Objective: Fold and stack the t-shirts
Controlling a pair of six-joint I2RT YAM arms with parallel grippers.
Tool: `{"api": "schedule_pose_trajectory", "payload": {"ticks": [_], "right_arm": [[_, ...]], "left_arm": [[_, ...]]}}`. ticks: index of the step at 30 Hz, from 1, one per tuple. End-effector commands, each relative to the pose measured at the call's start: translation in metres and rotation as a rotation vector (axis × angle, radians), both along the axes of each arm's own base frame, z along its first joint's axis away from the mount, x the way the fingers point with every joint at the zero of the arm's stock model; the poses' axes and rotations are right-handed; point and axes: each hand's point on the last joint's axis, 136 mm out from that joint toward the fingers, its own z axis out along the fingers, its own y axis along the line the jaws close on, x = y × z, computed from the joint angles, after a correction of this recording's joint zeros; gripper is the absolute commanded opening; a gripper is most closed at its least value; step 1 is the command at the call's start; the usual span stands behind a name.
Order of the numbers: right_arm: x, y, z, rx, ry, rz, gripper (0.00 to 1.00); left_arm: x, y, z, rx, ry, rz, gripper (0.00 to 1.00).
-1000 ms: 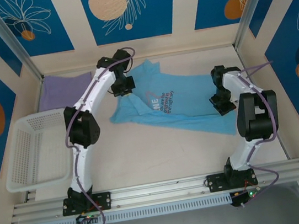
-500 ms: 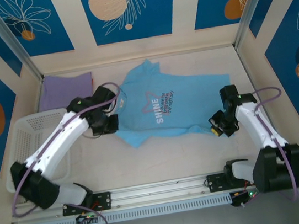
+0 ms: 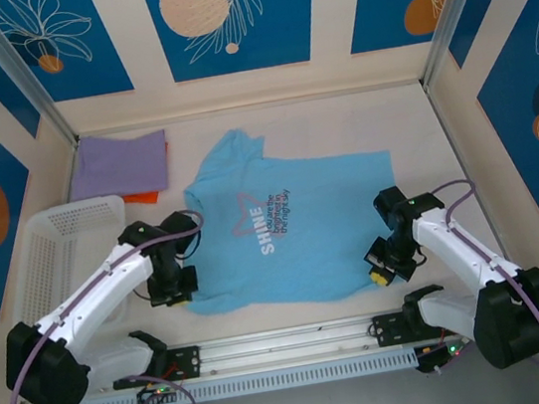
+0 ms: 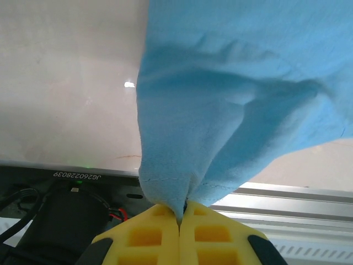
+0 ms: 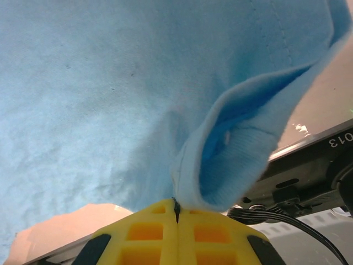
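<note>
Both grippers are clamped on cloth. We see the left gripper (image 3: 173, 288) pinching the near left corner of the blue t-shirt (image 3: 283, 225), and the right gripper (image 3: 381, 272) pinching its near right corner. In each wrist view the yellow pads (image 4: 149, 234) are pressed together with the cloth caught between them.

The shirt lies spread on the table (image 3: 339, 122), lettering up. Its hem runs along the right edge and its collar points toward the left wall. Its long axis runs left to right in front of the arms, and the whole shirt lies beyond both grippers. We judge that neither arm is nearer, since each holds its own corner, and a fold would carry the near side edge forward toward the far one.

Farther out, the lavender t-shirt (image 3: 123, 162) lies in the far left corner, apart from the blue one and on the left arm's side. A white basket (image 3: 71, 215) sits against the left wall.
</note>
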Motion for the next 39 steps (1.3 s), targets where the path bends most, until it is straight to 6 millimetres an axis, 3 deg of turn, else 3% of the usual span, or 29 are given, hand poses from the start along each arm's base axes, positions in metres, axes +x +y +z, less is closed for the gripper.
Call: {"api": "schedule_pose_trajectory", "payload": {"ticks": [1,7,15,21,25,30,32,34,35,39], "right_arm": [[-0.003,0.000,-0.001,-0.012,0.020,-0.032,0.00],[0.030,-0.008,0.012,-0.053,-0.034,-0.022,0.00],[0.085,-0.021,0.009,-0.098,-0.012,-0.012,0.00],[0.107,-0.039,-0.013,-0.092,0.047,-0.053,0.00],[0.123,-0.042,-0.022,-0.085,0.061,-0.058,0.00],[0.125,-0.056,-0.024,-0.116,0.098,-0.109,0.00],[0.126,-0.056,-0.023,-0.086,0.083,-0.149,0.00],[0.124,-0.064,-0.022,-0.110,0.106,-0.179,0.03],[0.121,-0.068,-0.022,-0.122,0.120,-0.197,0.05],[0.115,-0.074,-0.012,-0.103,0.093,-0.306,0.05]], "left_arm": [[0.013,-0.009,0.004,0.006,0.011,-0.009,0.00],[0.050,-0.031,0.026,-0.007,-0.001,-0.057,0.00],[0.129,-0.049,0.045,-0.045,-0.051,-0.062,0.00],[0.190,-0.062,0.039,-0.009,-0.056,-0.124,0.00],[0.215,-0.063,0.028,0.028,-0.054,-0.126,0.00],[0.240,-0.064,0.019,0.030,-0.076,-0.099,0.13],[0.249,-0.068,0.020,0.026,-0.087,-0.091,0.31],[0.257,-0.066,0.024,0.040,-0.116,-0.079,0.32],[0.261,-0.065,0.026,0.049,-0.136,-0.069,0.39],[0.267,-0.064,0.042,0.032,-0.214,-0.048,0.40]]}}
